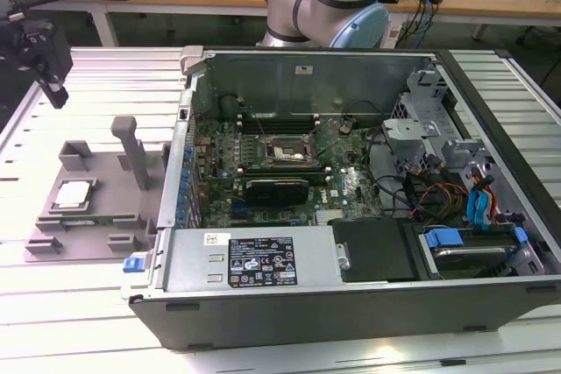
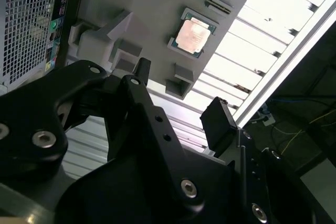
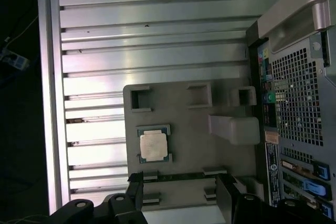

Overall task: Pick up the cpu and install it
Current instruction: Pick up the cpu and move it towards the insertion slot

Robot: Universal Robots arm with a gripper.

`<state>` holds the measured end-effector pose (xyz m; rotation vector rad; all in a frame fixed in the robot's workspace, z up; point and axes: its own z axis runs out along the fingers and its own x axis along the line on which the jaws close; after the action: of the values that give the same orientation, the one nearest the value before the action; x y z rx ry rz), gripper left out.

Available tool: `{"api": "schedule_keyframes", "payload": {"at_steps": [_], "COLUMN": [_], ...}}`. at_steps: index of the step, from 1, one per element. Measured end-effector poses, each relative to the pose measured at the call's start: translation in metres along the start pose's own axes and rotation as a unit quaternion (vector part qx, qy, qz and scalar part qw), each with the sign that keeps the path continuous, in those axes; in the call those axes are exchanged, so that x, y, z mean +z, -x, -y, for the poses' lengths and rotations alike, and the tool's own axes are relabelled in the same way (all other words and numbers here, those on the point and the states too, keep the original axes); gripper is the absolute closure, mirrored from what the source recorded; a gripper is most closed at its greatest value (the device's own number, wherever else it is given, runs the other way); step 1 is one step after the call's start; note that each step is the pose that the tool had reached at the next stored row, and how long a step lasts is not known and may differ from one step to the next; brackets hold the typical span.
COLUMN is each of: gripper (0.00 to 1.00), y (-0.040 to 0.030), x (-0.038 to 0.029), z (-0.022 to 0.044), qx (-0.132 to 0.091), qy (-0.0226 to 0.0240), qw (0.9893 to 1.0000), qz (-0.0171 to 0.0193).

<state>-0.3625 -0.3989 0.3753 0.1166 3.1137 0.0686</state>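
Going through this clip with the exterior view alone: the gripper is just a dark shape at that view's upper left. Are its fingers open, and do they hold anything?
Observer: Open; in both wrist views the gripper has its fingers apart, nothing between them.
Operator: Is it touching the cpu?
Observer: No; in the first wrist view the cpu lies flat in the grey tray, clear of the fingertips.
Operator: What flanks the tray?
Observer: The computer case's rear panel, with vent grille and ports.
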Motion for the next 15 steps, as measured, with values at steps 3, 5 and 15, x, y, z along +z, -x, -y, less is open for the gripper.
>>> {"api": "schedule_keyframes", "payload": {"at_steps": [3,5,15], "gripper": [0.34,0.34,0.34], "y": [-0.0001,-0.0002,-0.0004], "x": [0.0009,0.0011,0.0055], "z": [0.0001,0.0001,0.0003], "qx": [0.000,0.000,0.000], "qy": [0.0000,0.0000,-0.0002], "qw": [1.0000,1.0000,1.0000], "qz": [0.0000,0.0000,0.0000]}}
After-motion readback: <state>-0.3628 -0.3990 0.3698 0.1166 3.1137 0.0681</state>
